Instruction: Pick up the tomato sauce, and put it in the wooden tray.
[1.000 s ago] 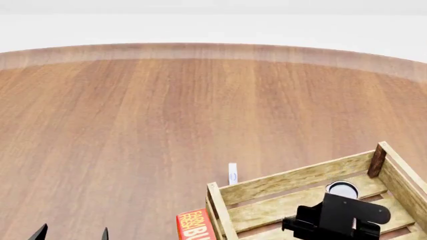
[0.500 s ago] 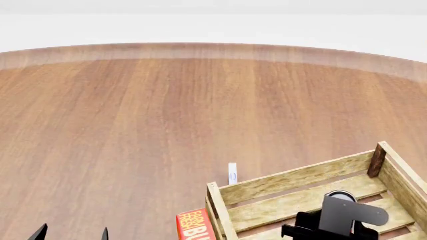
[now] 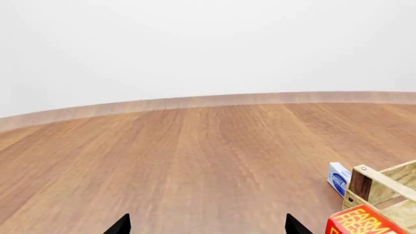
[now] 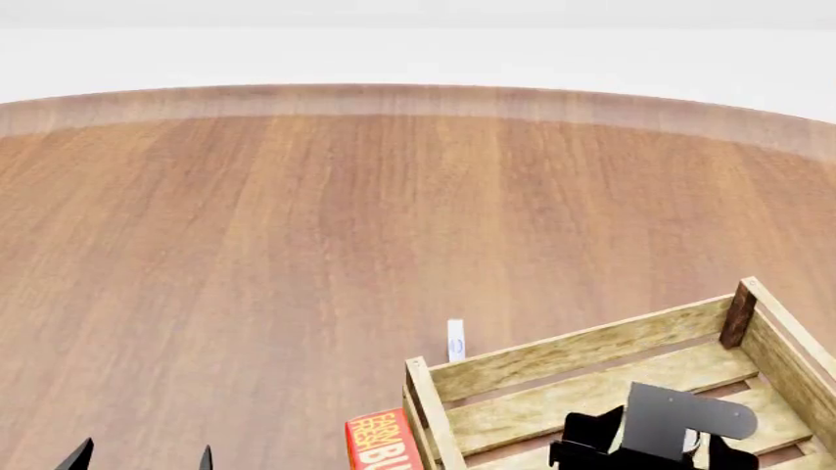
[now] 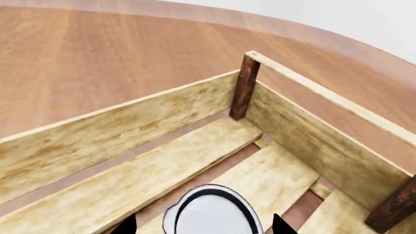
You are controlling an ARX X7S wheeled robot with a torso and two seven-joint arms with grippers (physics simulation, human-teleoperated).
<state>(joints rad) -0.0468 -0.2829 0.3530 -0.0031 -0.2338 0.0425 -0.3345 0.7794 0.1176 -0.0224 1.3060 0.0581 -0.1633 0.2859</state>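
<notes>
Down inside the crate, the right gripper (image 5: 201, 225) has its black fingertips on either side of the small silvery-topped tomato sauce can (image 5: 213, 212); whether they clamp it I cannot tell.

That can sits low over the floor slats of the large light wooden tray (image 4: 575, 351). Left gripper (image 3: 206, 225) hangs spread wide and empty above the brown wooden table (image 4: 327, 225). A red box (image 4: 380, 443) and a small white-and-blue carton (image 4: 456, 341) stand just outside the tray.

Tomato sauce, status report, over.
Right gripper inside the wooden tray, tomato sauce between its fingers, grip unconfirmed. Left gripper open, empty, over bare table. Nothing in the way.
</notes>
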